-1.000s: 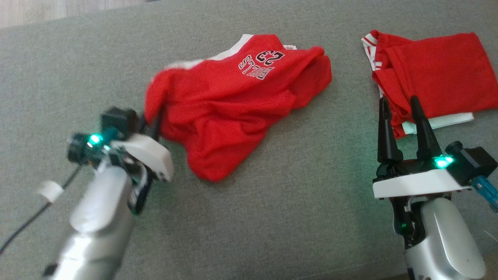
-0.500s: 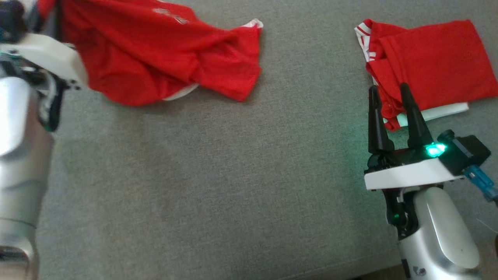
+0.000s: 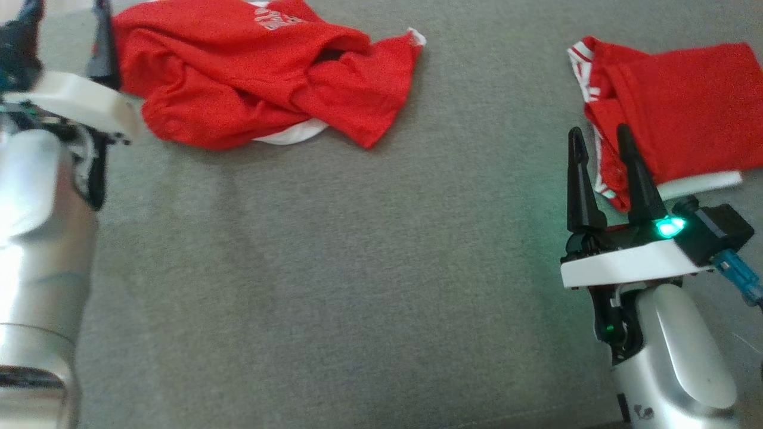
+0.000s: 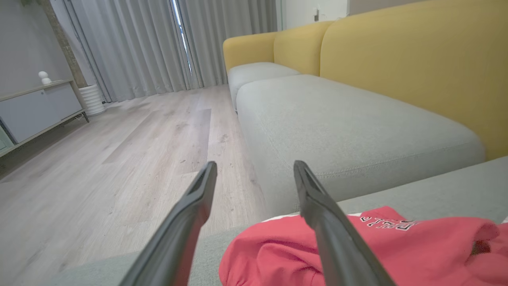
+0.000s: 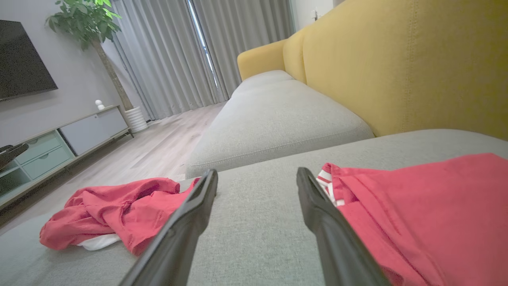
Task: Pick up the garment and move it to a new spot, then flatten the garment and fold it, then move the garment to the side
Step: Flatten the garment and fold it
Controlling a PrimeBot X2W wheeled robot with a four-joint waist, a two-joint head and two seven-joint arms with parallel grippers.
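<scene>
The left pincer (image 3: 62,18) and right pincer (image 3: 599,132) are spread wide and empty, so each should grab an edge of the crumpled red garment (image 3: 238,89) and pull it flat.

Bare grey cushion (image 3: 357,268) lay open between 2 red heaps: the crumpled garment (image 3: 238,89) far left, a folded garment (image 3: 685,113) blocking the right.

Grey fabric seat cushion (image 3: 357,268) bearing a folded red garment with white trim (image 3: 685,107) toward its right; adjoining grey seat (image 4: 337,115) backed by yellow upholstery (image 4: 416,59). Beyond: pale wood-plank floor (image 4: 119,139), grey curtains (image 4: 139,39), low sideboard (image 5: 91,127) carrying a small white figurine (image 5: 99,105), leafy plant (image 5: 83,20) in a ribbed white pot (image 5: 136,119), wall-mounted television (image 5: 20,67).
</scene>
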